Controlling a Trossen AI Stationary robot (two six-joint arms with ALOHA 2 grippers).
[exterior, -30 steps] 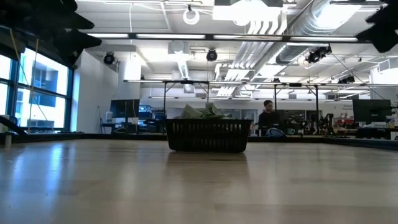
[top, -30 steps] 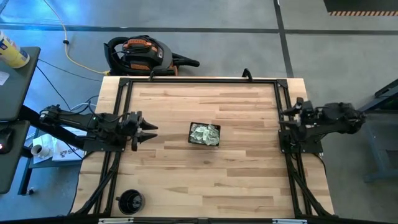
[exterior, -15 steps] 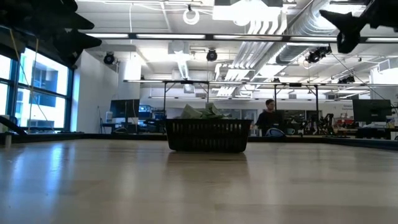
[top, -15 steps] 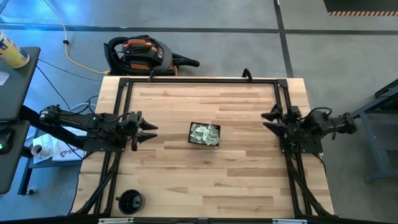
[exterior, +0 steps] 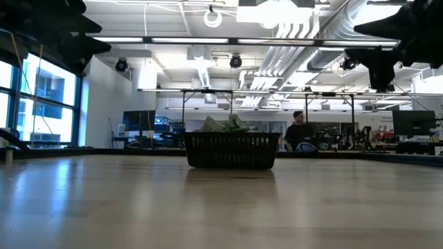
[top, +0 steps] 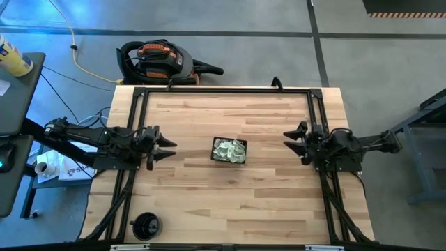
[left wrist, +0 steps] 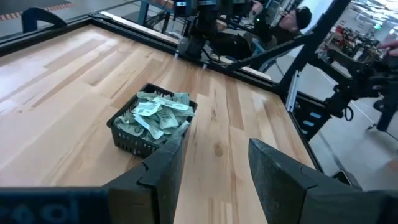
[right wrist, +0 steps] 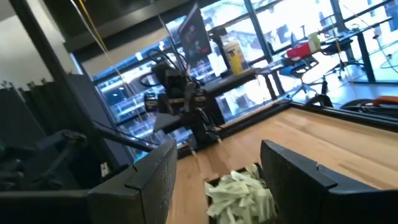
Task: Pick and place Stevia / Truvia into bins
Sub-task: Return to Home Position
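The black mesh tray (top: pixel 229 150) stands on its base at the middle of the table, heaped with pale green and white Stevia sachets (left wrist: pixel 155 114); the low view shows the tray (exterior: pixel 230 151) with sachets poking above its rim. My left gripper (top: pixel 169 147) hovers open over the table's left side, fingers pointing toward the tray. My right gripper (top: pixel 292 138) hovers open over the right side, also pointing at the tray. In the right wrist view the sachets (right wrist: pixel 244 190) lie ahead between my open fingers. No loose sachet shows on the table.
A round black cup-like object (top: pixel 146 225) sits at the table's near left corner. A black frame (top: pixel 223 88) runs along the far edge and both sides. A person (exterior: pixel 299 130) sits far behind the table in the room. Bare wood lies around the tray.
My right arm has swung out from its folded place at the table's right edge and reached toward the tray, its gripper turning to point at it and dropping into the low view. The left arm and the tray have kept still.
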